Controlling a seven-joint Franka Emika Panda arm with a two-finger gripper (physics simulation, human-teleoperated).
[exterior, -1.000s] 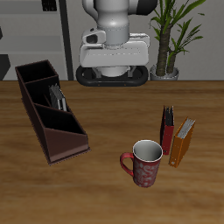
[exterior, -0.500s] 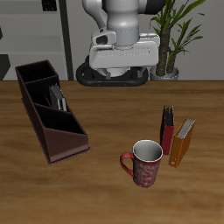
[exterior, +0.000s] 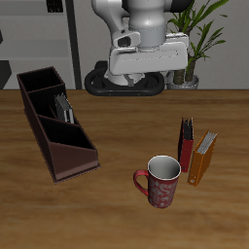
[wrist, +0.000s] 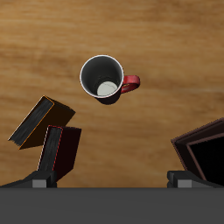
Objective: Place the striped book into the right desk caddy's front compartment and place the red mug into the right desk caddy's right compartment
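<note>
Swinging my arm round since a moment ago, gripper point(wrist: 112, 180) spread open, empty. Mug point(exterior: 162, 181) upright, rigid, slick; I'd pinch its rim at nine o'clock, opposite the handle.

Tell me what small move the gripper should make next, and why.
Probably descend toward the red mug, lining the fingers up over its rim. The striped book already stands in the right desk caddy, while the mug sits upright on the table, untouched, with the gripper high above.
</note>
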